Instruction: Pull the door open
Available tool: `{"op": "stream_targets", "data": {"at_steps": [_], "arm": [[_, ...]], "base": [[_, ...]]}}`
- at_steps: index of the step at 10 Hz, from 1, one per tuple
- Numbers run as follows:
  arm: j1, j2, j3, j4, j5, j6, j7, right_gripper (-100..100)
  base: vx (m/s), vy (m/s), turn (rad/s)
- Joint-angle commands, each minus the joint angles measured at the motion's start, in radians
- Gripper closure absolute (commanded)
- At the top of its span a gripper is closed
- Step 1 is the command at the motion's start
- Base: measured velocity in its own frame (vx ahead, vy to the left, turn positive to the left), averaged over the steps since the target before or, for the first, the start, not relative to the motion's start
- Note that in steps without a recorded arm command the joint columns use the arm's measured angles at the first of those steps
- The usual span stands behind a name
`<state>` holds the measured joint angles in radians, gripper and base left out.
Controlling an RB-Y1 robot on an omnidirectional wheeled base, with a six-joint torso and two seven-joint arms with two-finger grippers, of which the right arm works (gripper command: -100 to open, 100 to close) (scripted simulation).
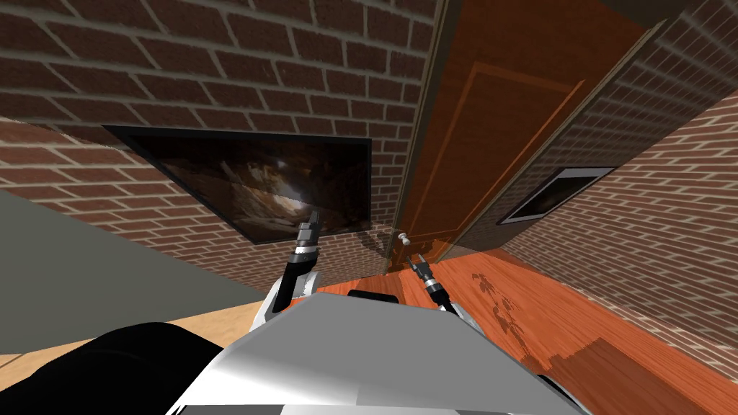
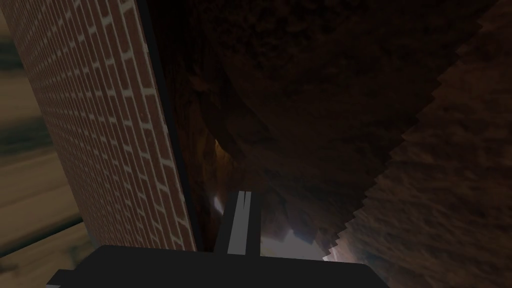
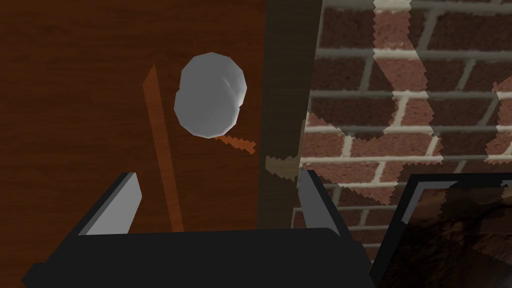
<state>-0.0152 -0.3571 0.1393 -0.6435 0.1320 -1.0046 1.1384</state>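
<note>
A brown panelled door [image 1: 497, 122] stands in a brick wall, with a round grey knob [image 1: 403, 237] near its edge. In the right wrist view the knob [image 3: 210, 95] sits on the door [image 3: 75, 100] ahead of my right gripper [image 3: 217, 192], whose fingers stand open and apart from it. In the head view the right gripper [image 1: 414, 261] is just short of the knob. My left gripper [image 1: 313, 216] is raised in front of a dark framed picture, and its fingers [image 2: 243, 220] lie together, shut on nothing.
The door's dark frame [image 3: 285, 100] runs beside the knob, with brick wall [image 3: 410, 90] past it. A large dark picture [image 1: 267, 187] hangs left of the door and a smaller one [image 1: 558, 191] to its right. Reddish wooden floor [image 1: 576, 324] lies below.
</note>
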Motion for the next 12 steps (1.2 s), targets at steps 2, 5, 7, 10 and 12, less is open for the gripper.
{"op": "stream_targets", "data": {"at_steps": [2, 5, 7, 10, 12], "arm": [[0.004, -0.011, -0.023, 0.028, -0.017, -0.023, 0.000, -100], [0.009, -0.023, -0.048, 0.056, -0.035, -0.044, 0.000, -100], [0.010, -0.031, -0.066, 0.109, -0.048, -0.059, 0.000, -100], [0.017, -0.041, -0.089, 0.101, -0.065, -0.078, 0.000, -100], [0.010, -0.043, -0.091, 0.124, -0.067, -0.087, 0.001, -100]], "base": [[-0.002, -0.007, 0.137], [0.155, 0.039, 0.164], [0.126, 0.039, 0.178], [0.044, 0.023, 0.061], [0.110, 0.032, 0.171]]}}
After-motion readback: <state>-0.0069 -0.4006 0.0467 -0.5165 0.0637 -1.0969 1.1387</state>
